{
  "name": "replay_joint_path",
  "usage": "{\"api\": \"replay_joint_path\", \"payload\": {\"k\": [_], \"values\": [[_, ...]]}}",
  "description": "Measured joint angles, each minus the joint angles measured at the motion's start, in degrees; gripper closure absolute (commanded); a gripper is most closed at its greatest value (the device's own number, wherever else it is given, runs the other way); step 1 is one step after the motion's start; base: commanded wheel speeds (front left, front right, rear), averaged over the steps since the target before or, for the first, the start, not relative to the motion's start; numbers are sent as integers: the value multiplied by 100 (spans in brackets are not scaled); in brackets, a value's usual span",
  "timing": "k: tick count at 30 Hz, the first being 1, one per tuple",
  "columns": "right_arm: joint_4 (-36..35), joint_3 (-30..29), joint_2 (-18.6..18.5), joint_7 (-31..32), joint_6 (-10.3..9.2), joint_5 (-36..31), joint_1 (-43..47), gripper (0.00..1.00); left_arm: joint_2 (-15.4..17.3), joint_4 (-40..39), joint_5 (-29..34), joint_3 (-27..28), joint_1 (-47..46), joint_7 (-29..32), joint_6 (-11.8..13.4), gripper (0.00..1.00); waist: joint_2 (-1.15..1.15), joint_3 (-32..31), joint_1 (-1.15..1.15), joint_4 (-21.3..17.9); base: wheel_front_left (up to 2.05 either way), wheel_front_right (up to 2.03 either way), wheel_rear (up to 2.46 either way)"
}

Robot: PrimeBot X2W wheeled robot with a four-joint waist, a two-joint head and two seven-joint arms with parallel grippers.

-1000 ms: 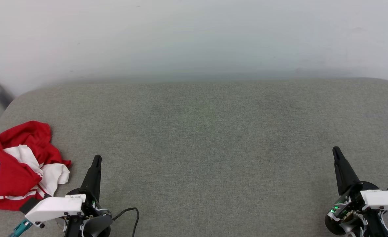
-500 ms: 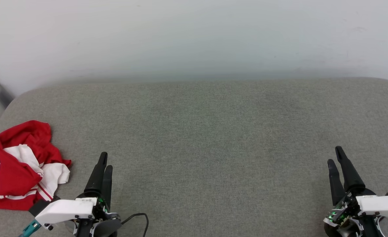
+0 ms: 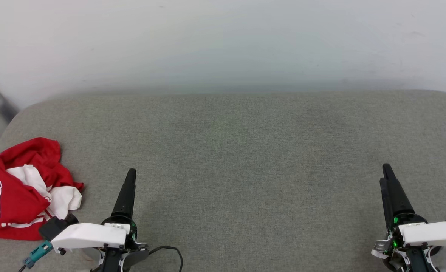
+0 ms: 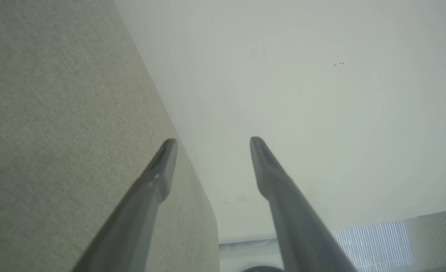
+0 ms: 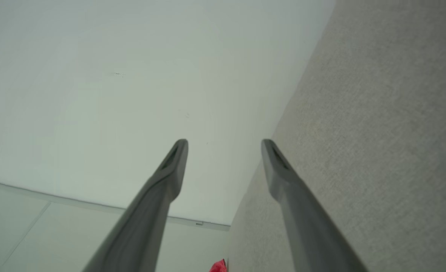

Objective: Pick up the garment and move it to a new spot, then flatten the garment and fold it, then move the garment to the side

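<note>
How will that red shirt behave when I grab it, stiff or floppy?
Probably floppy: the shirt lies crumpled in soft folds, so a pinch would likely lift one layer while the rest dangles. It looks thin and light. Pushed, it would probably bunch up on the rough grey cushion rather than slide.

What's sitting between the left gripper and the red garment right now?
Nothing: the head view shows a bare stretch of grey cushion between the left gripper and the garment, which lies crumpled near the cushion's left edge.
</note>
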Motion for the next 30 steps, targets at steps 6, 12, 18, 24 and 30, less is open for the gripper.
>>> {"api": "replay_joint_path", "payload": {"k": [6,12,18,24,30], "values": [[-156,19,0,-129,0,-620,17,0,-5,-146,648,-54,0,-138,0,0,0,-7,0,28,0,0,0],[-303,37,0,-264,0,-1404,75,0,-8,-233,1328,-90,1,-263,0,0,0,-13,0,53,0,0,0],[-410,58,0,-319,0,-2391,97,0,-9,-291,2046,-102,1,-382,0,0,0,-7,0,70,0,0,0],[-500,78,0,-310,0,-3206,100,0,12,-341,2748,-110,4,-495,0,0,0,-12,0,93,0,0,0],[-638,78,0,-258,0,-3824,110,0,62,-354,3397,-196,8,-601,-1,0,0,-13,0,116,0,0,0]]}}
